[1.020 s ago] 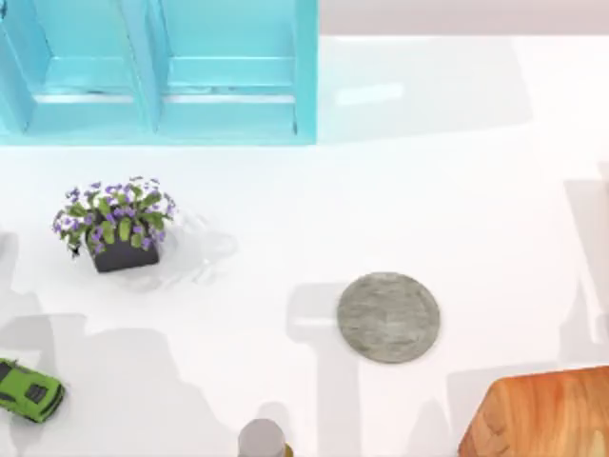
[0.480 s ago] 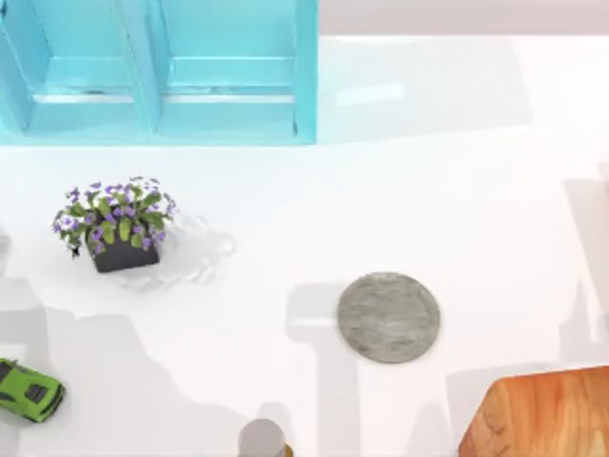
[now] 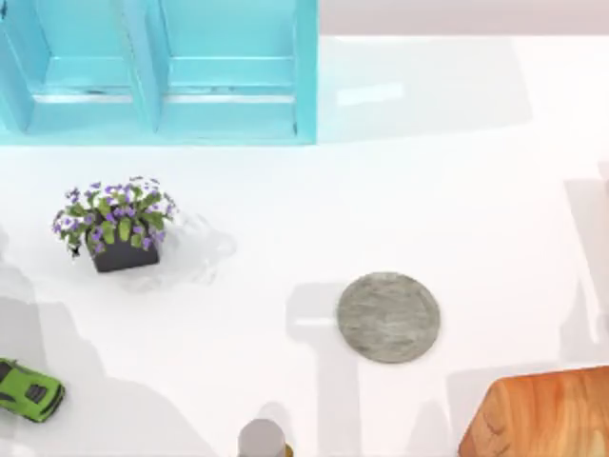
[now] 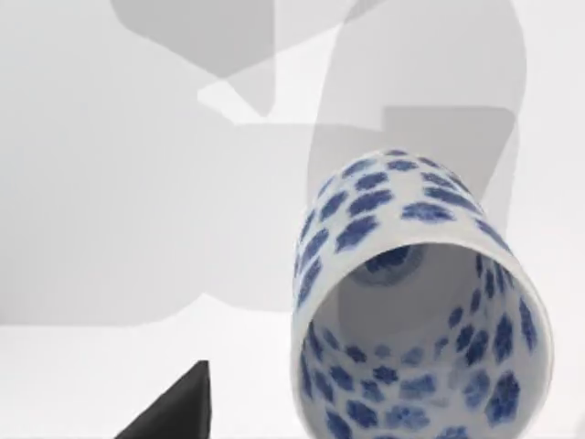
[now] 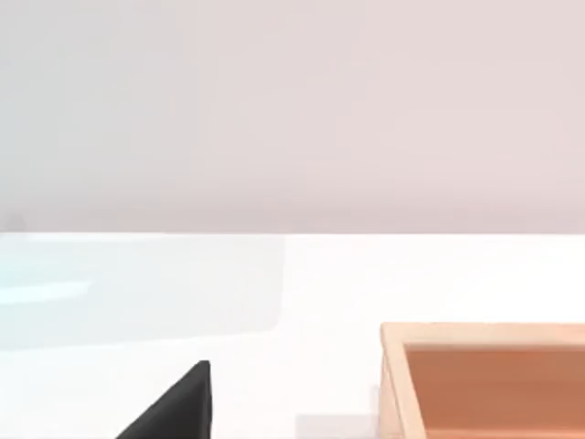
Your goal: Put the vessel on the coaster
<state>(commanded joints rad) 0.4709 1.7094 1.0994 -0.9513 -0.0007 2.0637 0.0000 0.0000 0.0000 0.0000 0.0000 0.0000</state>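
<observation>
No brand, label or writing can be read on anything in these views.

The coaster (image 3: pixel 388 317), a flat round grey stone-textured disc, lies bare on the white table (image 3: pixel 428 190) and serves as the landmark. The vessel (image 3: pixel 195 249), a small white cup with a blue pattern, stands well apart from the coaster. From above it does not show. In the left wrist view the vessel (image 4: pixel 420 302) looms close, its open mouth turned toward the camera and its wall covered in blue-purple dots.

The left gripper shows 1 dark fingertip (image 4: pixel 174 412) beside the cup and apart from it; how far this pincer is open cannot be told. The right gripper likewise shows 1 dark fingertip (image 5: pixel 174 407) over the white table, near an open orange-brown box, and its opening cannot be told either.

The wooden board (image 3: pixel 538 414) lies near the coaster, toward the front right. A grey-topped cylinder with a gold base (image 3: pixel 264 440) stands in front of the coaster to its left. A green toy car (image 3: pixel 29 388) sits far to the coaster's left, and a turquoise cabinet (image 3: pixel 157 71) stands well behind it to the left.
</observation>
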